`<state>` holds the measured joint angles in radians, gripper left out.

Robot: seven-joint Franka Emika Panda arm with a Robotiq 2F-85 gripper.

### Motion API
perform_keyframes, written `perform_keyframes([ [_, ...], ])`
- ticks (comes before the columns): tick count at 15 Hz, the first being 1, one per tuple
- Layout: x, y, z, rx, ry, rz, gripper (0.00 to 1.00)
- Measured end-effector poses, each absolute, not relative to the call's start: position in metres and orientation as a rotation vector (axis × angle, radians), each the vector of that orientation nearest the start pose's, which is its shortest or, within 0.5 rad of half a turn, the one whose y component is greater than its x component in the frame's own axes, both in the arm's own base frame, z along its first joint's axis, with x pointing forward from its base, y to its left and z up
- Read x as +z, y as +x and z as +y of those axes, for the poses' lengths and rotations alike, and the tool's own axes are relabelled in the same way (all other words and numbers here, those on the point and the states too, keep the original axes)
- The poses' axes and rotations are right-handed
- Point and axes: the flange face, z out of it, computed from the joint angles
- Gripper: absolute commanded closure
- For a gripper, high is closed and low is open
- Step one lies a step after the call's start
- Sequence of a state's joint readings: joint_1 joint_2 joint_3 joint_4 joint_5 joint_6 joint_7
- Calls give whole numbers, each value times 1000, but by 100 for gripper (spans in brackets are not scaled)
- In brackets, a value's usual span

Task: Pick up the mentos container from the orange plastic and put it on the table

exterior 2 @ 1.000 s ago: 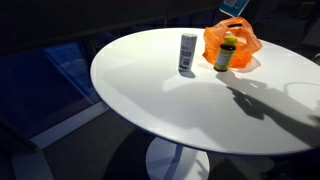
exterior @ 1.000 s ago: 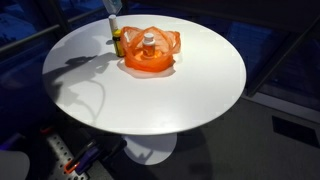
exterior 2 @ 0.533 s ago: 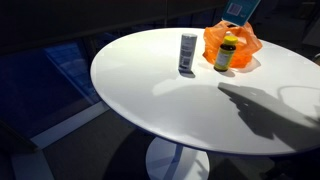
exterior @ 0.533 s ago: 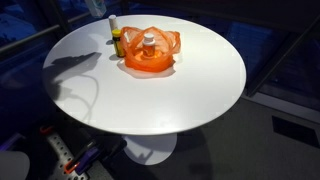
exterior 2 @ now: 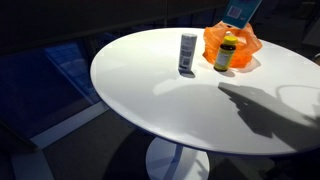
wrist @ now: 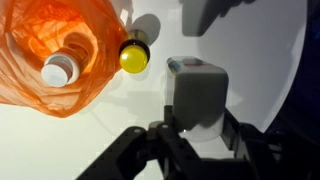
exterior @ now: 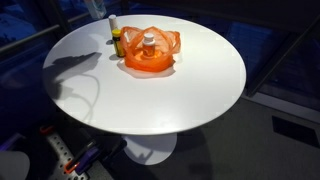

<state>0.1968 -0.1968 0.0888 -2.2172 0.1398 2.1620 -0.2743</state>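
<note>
Mentos container (wrist: 198,95) clenched in claw (wrist: 195,128), raised above white surface (exterior: 190,90); arm points straight down, orange plastic (wrist: 55,50) and yellow-capped bottle (wrist: 134,57) just left below.

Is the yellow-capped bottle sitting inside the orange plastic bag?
No. In the wrist view the yellow-capped bottle stands on the white table just outside the orange plastic bag, which holds only a white-capped container.

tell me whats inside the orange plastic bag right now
A white-capped bottle sits inside the orange plastic bag. Its body is mostly hidden by the plastic, so its label cannot be read. A yellow-capped bottle stands just outside.
</note>
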Motion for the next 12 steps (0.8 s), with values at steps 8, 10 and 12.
perform_keyframes([
  [8,414,501,174,-46,-2875,-793,78],
  [10,399,509,181,-7,-2874,-812,78],
  [12,383,515,187,31,-2880,-837,78],
])
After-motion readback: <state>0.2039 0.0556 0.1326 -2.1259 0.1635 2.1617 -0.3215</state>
